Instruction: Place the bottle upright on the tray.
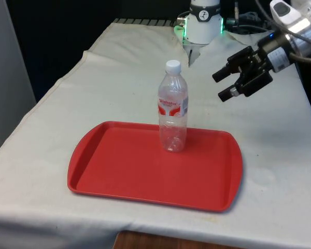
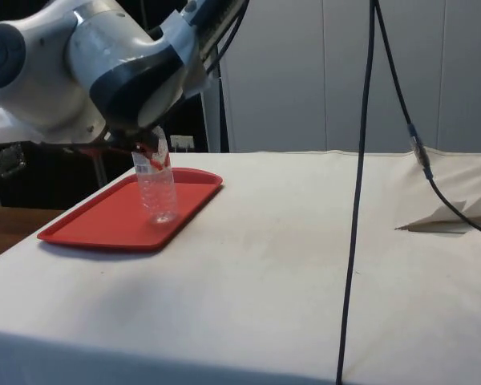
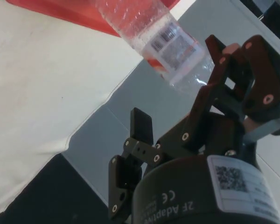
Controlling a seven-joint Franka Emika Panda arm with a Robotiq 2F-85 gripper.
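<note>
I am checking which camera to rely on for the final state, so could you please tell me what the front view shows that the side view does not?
Front view alone: the hand, open and apart from the bottle, off toward the front view's right above the cloth; the bottle's white cap; the whole outline of the red tray.

Side view alone: a black cable hanging across the picture, and the arm's white body hiding the bottle's top.

Both: the clear bottle standing upright on the tray, on the white cloth.
</note>
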